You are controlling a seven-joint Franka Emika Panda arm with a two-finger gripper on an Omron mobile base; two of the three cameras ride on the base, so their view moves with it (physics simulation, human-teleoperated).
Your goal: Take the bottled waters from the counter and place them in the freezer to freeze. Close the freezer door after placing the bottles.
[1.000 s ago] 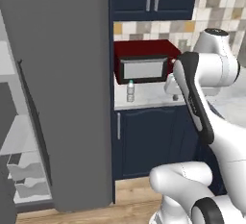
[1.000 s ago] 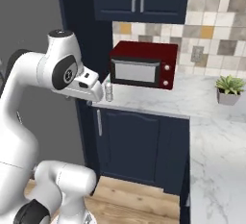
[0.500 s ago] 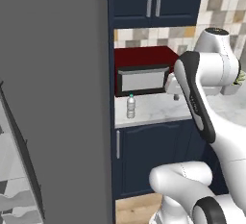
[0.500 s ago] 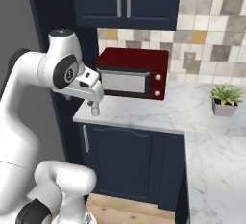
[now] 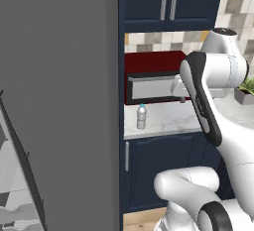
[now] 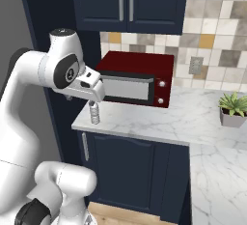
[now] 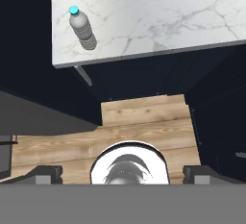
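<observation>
**Near counter edge — gripper, one bottle**

Gripper (image 7: pixel 122 172) is hovering spread, holding nothing — its tips are sitting wide apart. Bottled water (image 5: pixel 142 116) is standing upright on the counter (image 5: pixel 168 121), before the red microwave (image 6: pixel 137 77).

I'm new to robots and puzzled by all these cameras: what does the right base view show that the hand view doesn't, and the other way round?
The right base view alone has the red top of the microwave, the tiled wall behind it, the navy upper cabinets, a potted plant on the far counter, and the white arm with its gripper hanging in front of the counter. The hand view alone looks straight down onto the wooden floor below the counter edge. Both share the marble counter and one upright water bottle standing near its edge.
</observation>
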